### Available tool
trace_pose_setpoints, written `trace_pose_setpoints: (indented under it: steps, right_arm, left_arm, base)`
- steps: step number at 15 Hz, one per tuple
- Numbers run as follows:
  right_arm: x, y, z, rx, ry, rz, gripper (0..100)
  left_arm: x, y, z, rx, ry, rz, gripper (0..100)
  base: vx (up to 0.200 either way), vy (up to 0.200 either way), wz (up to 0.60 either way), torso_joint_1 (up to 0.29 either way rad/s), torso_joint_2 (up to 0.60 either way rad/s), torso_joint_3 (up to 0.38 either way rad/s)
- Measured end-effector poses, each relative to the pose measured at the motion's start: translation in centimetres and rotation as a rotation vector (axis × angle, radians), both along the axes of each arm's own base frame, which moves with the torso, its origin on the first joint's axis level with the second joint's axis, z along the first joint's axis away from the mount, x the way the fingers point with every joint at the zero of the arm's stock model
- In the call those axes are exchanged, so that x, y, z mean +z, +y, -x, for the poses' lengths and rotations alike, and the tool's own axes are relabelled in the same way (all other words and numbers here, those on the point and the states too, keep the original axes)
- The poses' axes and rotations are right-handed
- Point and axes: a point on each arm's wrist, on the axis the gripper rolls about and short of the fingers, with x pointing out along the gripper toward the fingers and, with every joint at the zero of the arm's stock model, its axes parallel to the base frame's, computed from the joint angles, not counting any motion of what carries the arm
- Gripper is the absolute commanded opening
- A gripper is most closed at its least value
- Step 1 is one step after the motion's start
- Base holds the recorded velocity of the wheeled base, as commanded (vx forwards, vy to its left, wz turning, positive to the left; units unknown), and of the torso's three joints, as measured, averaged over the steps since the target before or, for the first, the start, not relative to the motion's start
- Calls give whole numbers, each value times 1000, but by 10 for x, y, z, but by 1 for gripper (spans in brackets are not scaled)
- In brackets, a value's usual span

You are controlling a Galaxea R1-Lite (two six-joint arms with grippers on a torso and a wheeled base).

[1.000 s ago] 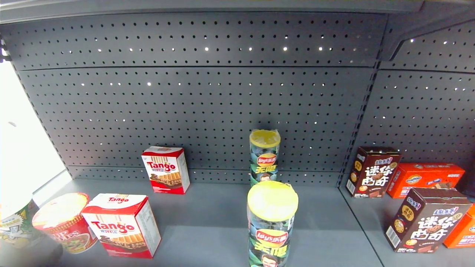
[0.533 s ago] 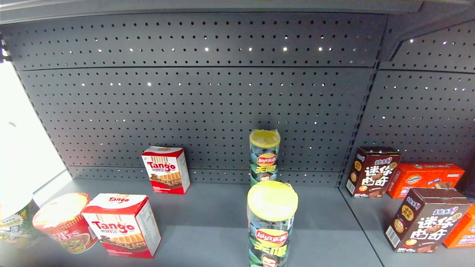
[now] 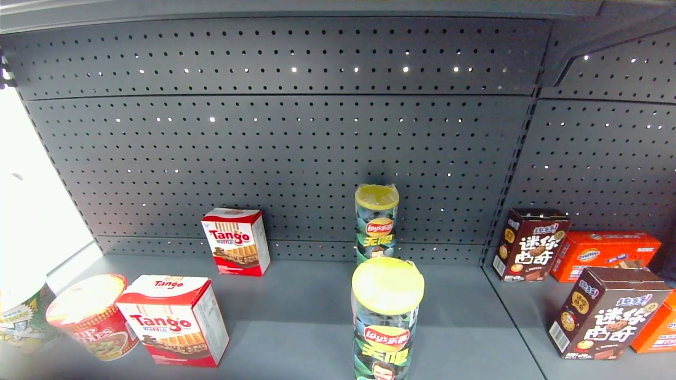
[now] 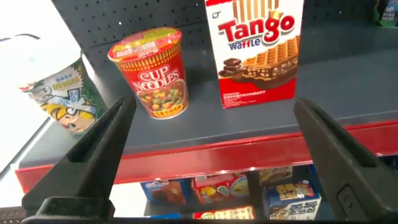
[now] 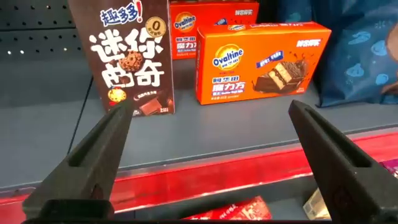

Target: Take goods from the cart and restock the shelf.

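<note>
nearest to us, the left hand (image 4: 214,106) hangs just outside the front edge of the shelf (image 3: 317,327), near its left corner. its fingers are spread wide and hold nothing. the right hand (image 5: 211,106) hangs likewise off the front edge of the bay to the right, spread and empty.

change noted: a second ago a dark shape overlapped the front left corner in the head view, below the green cup (image 3: 21,316). half a second later it had cleared, and that corner now reads as plain shelf and cup. we judge this to be the left arm pulling back. no item shifted over the same interval.

front row, left to right: green cup, cup noodles (image 3: 92,316), front wafer box (image 3: 174,322) and front chip can (image 3: 387,316), all upright. the front cookie box (image 3: 607,311) stands in the right bay.

back row, against the perforated panel: rear wafer box (image 3: 236,241), rear chip can (image 3: 376,221), rear cookie box (image 3: 531,244) and orange box (image 3: 604,256).

finding: a placement at the left appears finished, and both hands are free. bare stretches remain between the wafer boxes and the cans, so restocking is, in our judgement, incomplete. the next item has to come from the cart.
</note>
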Motion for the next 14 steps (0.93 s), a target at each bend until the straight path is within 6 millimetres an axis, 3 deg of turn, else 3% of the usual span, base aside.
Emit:
trace_pose_setpoints:
  steps: [14]
  right_arm:
    - [0, 0, 0, 11, -9, -23, 100]
  left_arm:
    - [0, 0, 0, 2, 2, 9, 100]
  base:
    - [0, 0, -43, 1, 1, 0]
